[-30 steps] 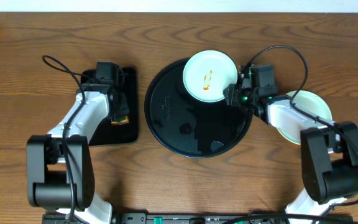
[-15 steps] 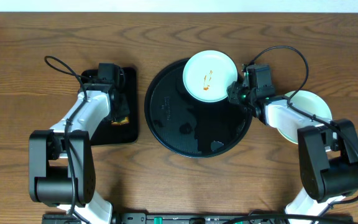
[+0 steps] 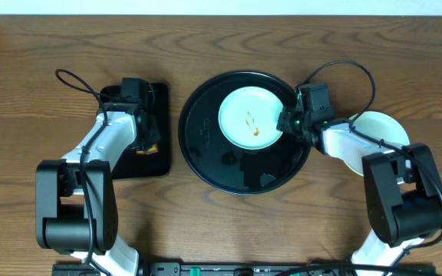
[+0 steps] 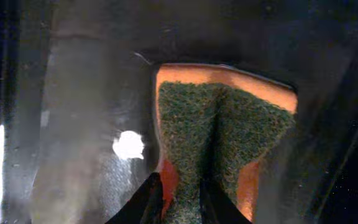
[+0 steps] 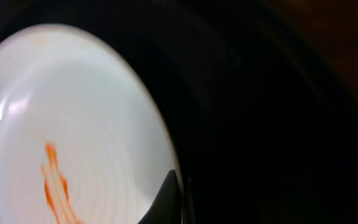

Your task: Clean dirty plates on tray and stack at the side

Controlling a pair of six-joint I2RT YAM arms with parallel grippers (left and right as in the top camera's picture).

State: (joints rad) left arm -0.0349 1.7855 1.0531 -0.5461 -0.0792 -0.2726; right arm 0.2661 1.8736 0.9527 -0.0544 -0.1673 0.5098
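Observation:
A pale mint plate (image 3: 250, 117) with an orange-red smear lies on the round black tray (image 3: 206, 142), towards its far middle. My right gripper (image 3: 286, 123) is shut on that plate's right rim. In the right wrist view the plate (image 5: 73, 118) fills the left, and a dark fingertip (image 5: 168, 198) presses its edge over the tray (image 5: 266, 124). My left gripper (image 3: 143, 139) is down in the small rectangular tray. It is shut on an orange and green sponge (image 4: 229, 124), which creases between the fingertips (image 4: 149, 200).
A second pale plate (image 3: 382, 129) lies on the wooden table right of the round tray, partly under my right arm. The small rectangular black tray (image 3: 159, 100) sits left of the round tray. Cables loop above both wrists.
The right gripper closed on the plate's rim, and the plate slid from the tray's far edge towards its middle. The left gripper's fingers closed in on the sponge.

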